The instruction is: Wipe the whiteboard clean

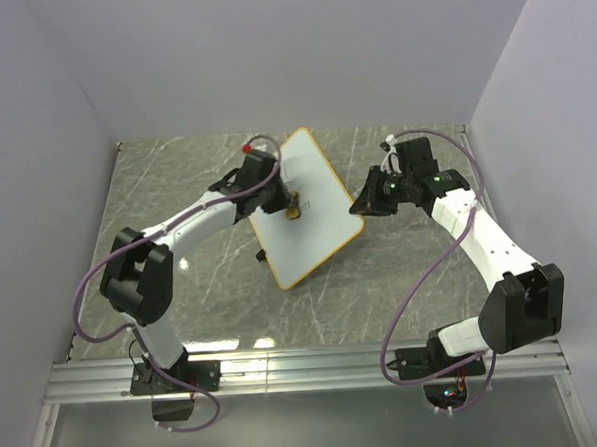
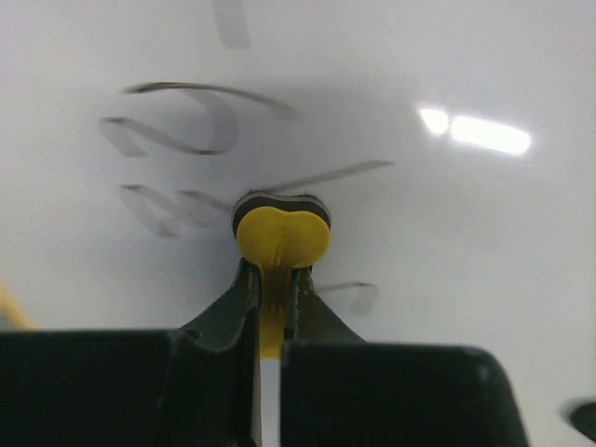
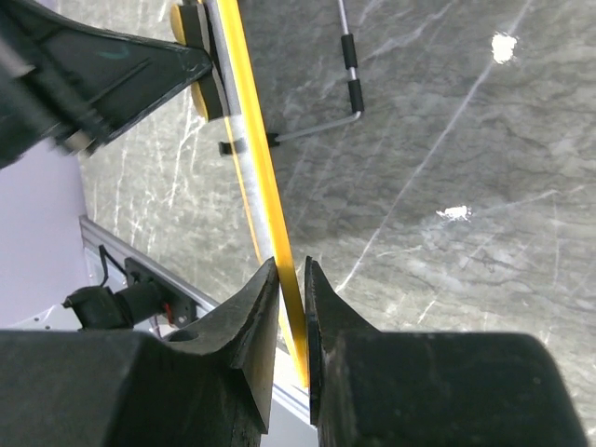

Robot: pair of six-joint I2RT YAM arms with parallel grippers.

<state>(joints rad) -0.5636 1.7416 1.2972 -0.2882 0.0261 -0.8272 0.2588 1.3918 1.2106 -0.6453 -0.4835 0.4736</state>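
Note:
The whiteboard (image 1: 313, 211), white with an orange-yellow rim, lies tilted in the middle of the table. My left gripper (image 1: 282, 197) is over it, shut on a small yellow eraser (image 2: 281, 235) with a dark felt face pressed to the board surface (image 2: 466, 242). Grey scribbles (image 2: 177, 130) lie right of and above the eraser. My right gripper (image 1: 361, 202) is shut on the board's right edge; its wrist view shows the yellow rim (image 3: 256, 168) running between its two fingertips (image 3: 291, 279). The left arm and the eraser (image 3: 198, 56) show at that view's top left.
The table (image 1: 182, 290) is grey marble with white walls on three sides. A metal rail (image 1: 306, 368) runs along the near edge by the arm bases. A thin wire stand with black grips (image 3: 349, 65) sticks out behind the board.

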